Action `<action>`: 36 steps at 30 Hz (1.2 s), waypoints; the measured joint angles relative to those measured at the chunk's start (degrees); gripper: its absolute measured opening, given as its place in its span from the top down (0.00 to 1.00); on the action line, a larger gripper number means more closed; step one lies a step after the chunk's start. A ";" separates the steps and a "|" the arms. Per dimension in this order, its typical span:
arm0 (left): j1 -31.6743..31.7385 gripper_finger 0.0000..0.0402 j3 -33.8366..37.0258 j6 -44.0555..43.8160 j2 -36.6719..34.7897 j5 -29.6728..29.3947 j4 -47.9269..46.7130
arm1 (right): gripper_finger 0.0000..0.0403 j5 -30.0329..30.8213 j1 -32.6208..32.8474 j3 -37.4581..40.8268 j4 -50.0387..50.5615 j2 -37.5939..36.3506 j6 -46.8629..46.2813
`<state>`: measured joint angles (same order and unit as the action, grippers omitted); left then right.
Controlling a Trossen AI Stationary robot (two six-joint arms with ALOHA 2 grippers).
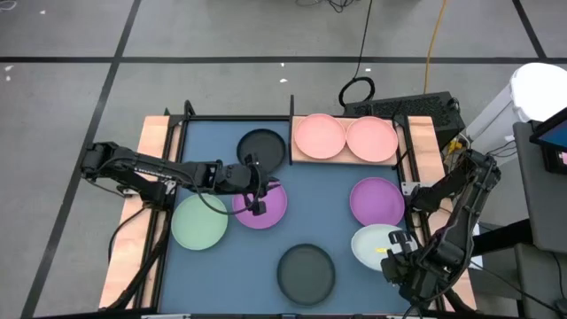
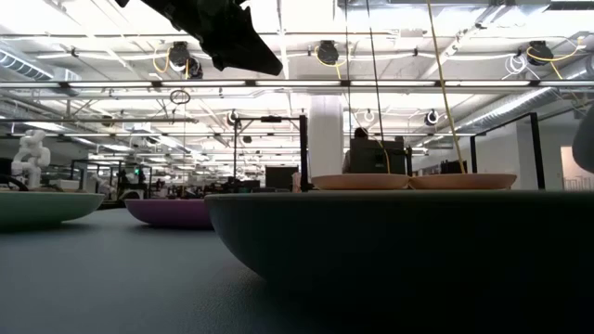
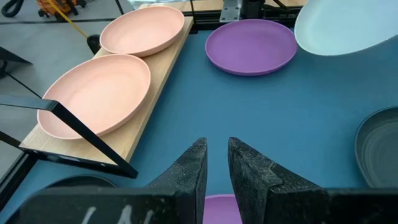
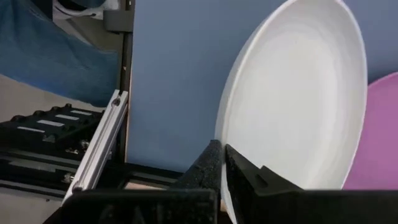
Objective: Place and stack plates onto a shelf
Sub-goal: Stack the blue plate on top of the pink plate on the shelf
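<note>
— Blue mat [image 1: 319,204] covers most of the table, and the wooden shelf [image 1: 299,158] sits at its far edge with two pink plates [image 1: 319,136] side by side on it.

— And the rest of the plates?

— Spread over the mat: a black plate [image 1: 262,147] beside the shelf, another black one [image 1: 306,271] near the front, a purple plate [image 1: 376,200] on the right, a pale green plate [image 1: 199,221] on the left.

— What about the hands?

— The right hand [image 1: 396,262] has its fingers pinched shut on the rim of the white plate [image 1: 372,244], tilting it up. The left hand [image 1: 259,198] hangs over the other purple plate [image 1: 266,209], fingers a narrow gap apart, holding nothing.
</note>
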<state>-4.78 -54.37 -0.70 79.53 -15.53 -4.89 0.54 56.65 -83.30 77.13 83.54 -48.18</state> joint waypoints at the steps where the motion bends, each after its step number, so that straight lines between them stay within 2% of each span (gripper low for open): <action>1: -0.01 0.82 0.00 -0.01 0.01 0.00 0.00 | 1.00 0.35 -0.20 -0.42 0.57 -0.01 0.32; 19: -0.01 0.82 0.00 0.01 0.02 0.00 0.03 | 1.00 2.38 -4.38 -8.01 7.17 -0.01 3.03; 27: 0.00 0.82 0.00 0.03 0.00 0.00 0.04 | 1.00 4.17 -6.03 -8.19 9.99 -0.04 2.96; 32: -0.01 0.82 0.00 0.01 0.00 0.01 0.00 | 1.00 5.44 -6.09 -4.86 3.62 -0.06 2.67; 36: -0.01 0.82 0.00 0.01 0.00 0.02 0.00 | 1.00 3.81 -5.87 2.55 -10.59 -0.06 -2.81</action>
<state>-4.80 -54.37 -0.69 79.53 -15.51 -4.89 4.35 50.78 -80.75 66.54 83.48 -50.99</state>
